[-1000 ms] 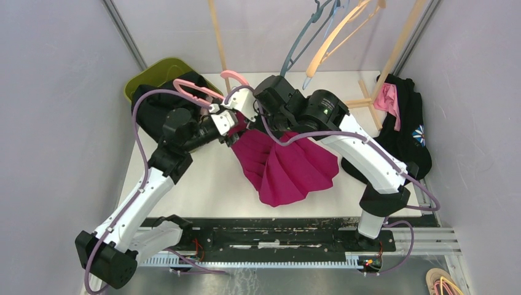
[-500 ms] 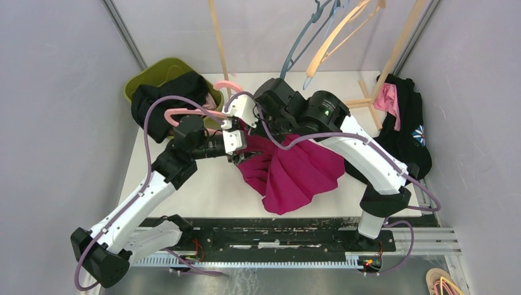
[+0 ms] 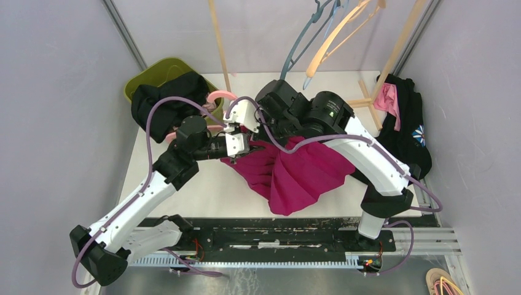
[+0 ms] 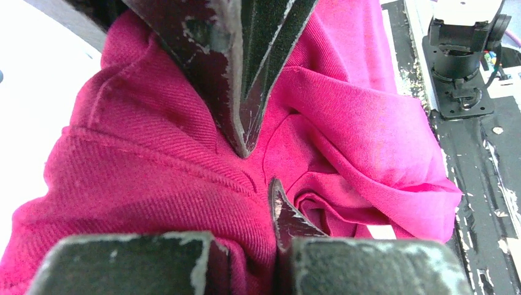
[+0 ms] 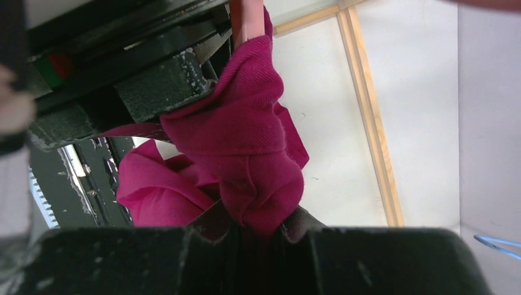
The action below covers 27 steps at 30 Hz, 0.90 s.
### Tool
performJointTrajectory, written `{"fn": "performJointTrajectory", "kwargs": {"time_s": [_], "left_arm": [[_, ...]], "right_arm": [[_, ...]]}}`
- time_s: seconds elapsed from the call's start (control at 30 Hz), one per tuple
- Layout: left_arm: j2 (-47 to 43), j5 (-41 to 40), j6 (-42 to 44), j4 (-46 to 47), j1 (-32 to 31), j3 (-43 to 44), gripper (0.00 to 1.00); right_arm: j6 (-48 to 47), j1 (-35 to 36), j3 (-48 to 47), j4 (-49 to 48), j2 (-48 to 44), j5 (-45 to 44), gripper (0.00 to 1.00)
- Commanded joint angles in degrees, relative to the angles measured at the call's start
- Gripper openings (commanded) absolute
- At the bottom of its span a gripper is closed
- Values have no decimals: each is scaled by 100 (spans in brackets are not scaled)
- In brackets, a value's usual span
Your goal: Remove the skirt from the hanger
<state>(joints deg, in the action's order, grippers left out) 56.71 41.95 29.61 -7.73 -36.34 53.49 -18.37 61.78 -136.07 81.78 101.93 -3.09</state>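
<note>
Over the white table (image 3: 203, 184), left pincer (image 4: 258, 169) pinches the skirt (image 3: 295, 178) (magenta).

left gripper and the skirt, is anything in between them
Nothing. The left wrist view shows the left gripper closed straight onto the skirt, with a fold of its cloth pinched between the fingers.

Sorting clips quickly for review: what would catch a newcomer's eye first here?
A bright magenta skirt hangs bunched above the table, pinched from both sides by the left fingers and the right fingers. Just behind them a pink hanger pokes out, and bare hangers dangle from a wooden rack at the back.
</note>
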Motion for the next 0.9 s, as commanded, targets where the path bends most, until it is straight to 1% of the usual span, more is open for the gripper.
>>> {"fn": "performJointTrajectory", "kwargs": {"time_s": [0.0, 0.1, 0.2, 0.27, 0.33, 0.4, 0.53, 0.67, 0.73, 0.87], "left_arm": [[260, -1181, -273, -511, -31, 219, 3], [268, -1648, -391, -489, -31, 359, 3], [273, -2228, -478, -382, -33, 436, 3], [275, -2621, -425, -321, -32, 443, 3], [330, -2851, -252, -379, -29, 470, 3], [399, -2920, -95, -419, -22, 469, 3], [522, -2923, 66, -377, -3, 433, 3], [724, -2869, 145, -266, 113, 526, 3], [841, -2734, 209, -266, 197, 647, 3], [1037, -2622, 365, -391, 240, 802, 3]], "right_arm": [[-25, 225, -314, -1286, -367, 294, 1], [-21, 225, -180, -1298, -402, 251, 1], [-36, 225, 169, -1463, -551, -33, 1], [-67, 227, 403, -1562, -657, -331, 6], [-82, 227, 602, -1657, -746, -572, 16], [-88, 221, 789, -1742, -834, -682, 26], [-62, 226, 1052, -1725, -1005, -719, 41], [-53, 222, 1579, -1715, -1335, -702, 47], [-61, 226, 1791, -1766, -1509, -761, 47], [-91, 221, 1758, -1923, -1784, -1048, 49]]}}
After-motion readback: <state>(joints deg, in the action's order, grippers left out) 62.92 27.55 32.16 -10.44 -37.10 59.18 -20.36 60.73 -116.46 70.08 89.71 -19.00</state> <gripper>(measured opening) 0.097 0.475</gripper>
